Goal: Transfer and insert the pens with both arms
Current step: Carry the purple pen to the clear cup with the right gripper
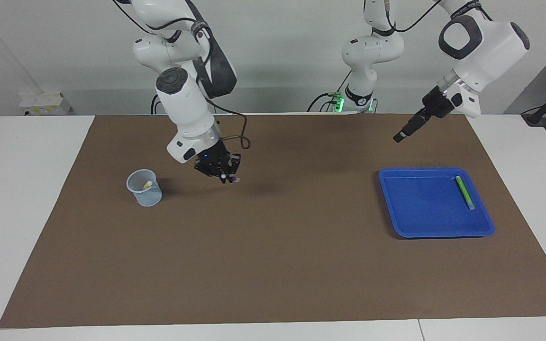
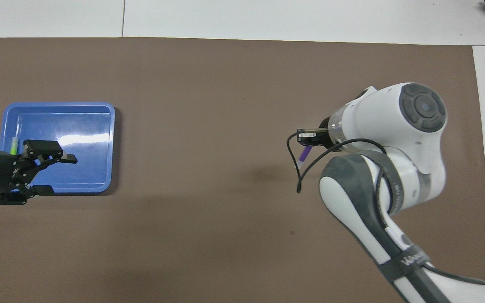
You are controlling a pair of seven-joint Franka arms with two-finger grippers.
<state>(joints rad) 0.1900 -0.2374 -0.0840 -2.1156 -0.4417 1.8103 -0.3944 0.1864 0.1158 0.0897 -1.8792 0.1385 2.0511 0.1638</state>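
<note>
Purple pen in transit to cup, risk at insertion.
Right gripper [image 1: 225,178], jaws shut on purple pen [image 2: 304,154], beside translucent cup [image 1: 144,188] (yellow pen [image 2: 391,163] inside): tilted pen may catch the rim. Left gripper [image 2: 53,173] gapes empty over blue tray [image 1: 398,222]; green pen [image 1: 465,192] there.

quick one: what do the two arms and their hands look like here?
Both arms, right arm and left arm, have glossy white shells, dark grey joint covers and a silver wrist ring. Loose black cables trail to black two-finger hands: right hand, left hand.
</note>
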